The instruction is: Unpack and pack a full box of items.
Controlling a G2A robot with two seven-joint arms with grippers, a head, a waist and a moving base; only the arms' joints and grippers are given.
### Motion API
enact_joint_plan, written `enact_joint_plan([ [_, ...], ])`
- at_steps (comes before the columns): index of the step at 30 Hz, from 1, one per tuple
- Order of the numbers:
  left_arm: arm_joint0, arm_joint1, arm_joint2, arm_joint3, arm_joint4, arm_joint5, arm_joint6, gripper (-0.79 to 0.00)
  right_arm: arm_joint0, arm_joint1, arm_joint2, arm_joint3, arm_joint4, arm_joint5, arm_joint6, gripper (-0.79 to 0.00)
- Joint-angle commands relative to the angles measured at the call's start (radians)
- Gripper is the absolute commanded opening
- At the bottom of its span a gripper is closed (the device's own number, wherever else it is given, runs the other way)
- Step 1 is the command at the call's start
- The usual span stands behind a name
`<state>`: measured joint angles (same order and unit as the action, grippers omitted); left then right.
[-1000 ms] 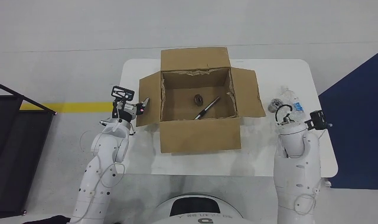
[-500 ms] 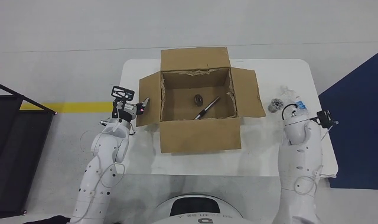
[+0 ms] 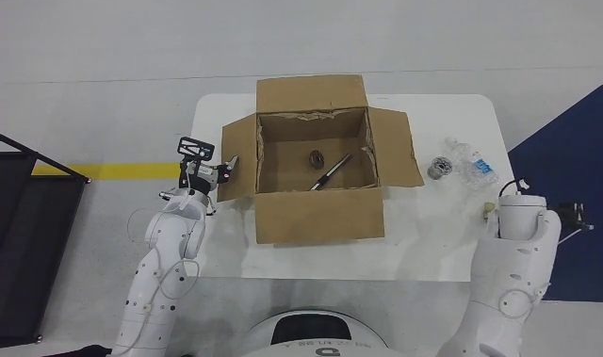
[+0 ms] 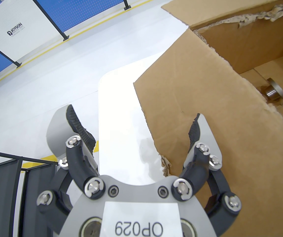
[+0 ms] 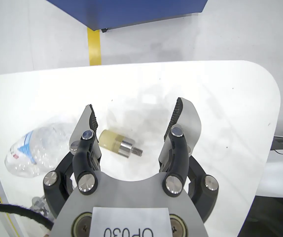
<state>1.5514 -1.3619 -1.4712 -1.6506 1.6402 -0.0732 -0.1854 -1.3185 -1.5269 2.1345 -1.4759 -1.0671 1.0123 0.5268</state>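
Right wrist view: the right end effector (image 5: 135, 103) hangs released and empty, facing a threaded cylinder (image 5: 118, 144) that lies beside a crushed bottle (image 5: 33, 149) on the table (image 5: 205, 87), at 3 o'clock from the box (image 3: 320, 216). The left end effector (image 4: 133, 111), likewise released, sits at the box's 9 o'clock. A pen (image 3: 332, 171) and a round part (image 3: 317, 156) lie inside the box. Reaching them probably calls for a descent clear of the flaps.

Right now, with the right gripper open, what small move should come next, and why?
Probably close the right gripper on the cylinder. It is open and empty; the small cylinder lies on the table between its fingers, near the bottle, while a pen and a round metal part lie in the box, not yet unpacked.
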Motion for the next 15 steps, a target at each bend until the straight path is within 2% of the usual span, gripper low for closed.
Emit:
enact_joint_plan([
  [1,0.0,0.0,0.0,0.0,0.0,0.0,0.0,0.0,0.04,0.007,0.007,0.056,-0.021,0.0,-0.002,-0.286],
  [2,0.0,0.0,0.0,0.0,0.0,0.0,0.0,0.0,0.06,0.011,0.005,0.082,-0.028,-0.008,0.005,-0.36],
  [3,0.0,0.0,0.0,0.0,0.0,0.0,0.0,0.0,0.077,0.016,0.005,0.106,-0.039,-0.013,0.006,-0.388],
  [10,0.0,0.0,0.0,0.0,0.0,0.0,0.0,0.0,0.141,0.035,-0.01,0.202,-0.083,-0.028,0.029,-0.403],
  [15,0.0,0.0,0.0,0.0,0.0,0.0,0.0,0.0,0.092,0.035,-0.031,0.138,-0.072,-0.044,0.083,-0.422],
])
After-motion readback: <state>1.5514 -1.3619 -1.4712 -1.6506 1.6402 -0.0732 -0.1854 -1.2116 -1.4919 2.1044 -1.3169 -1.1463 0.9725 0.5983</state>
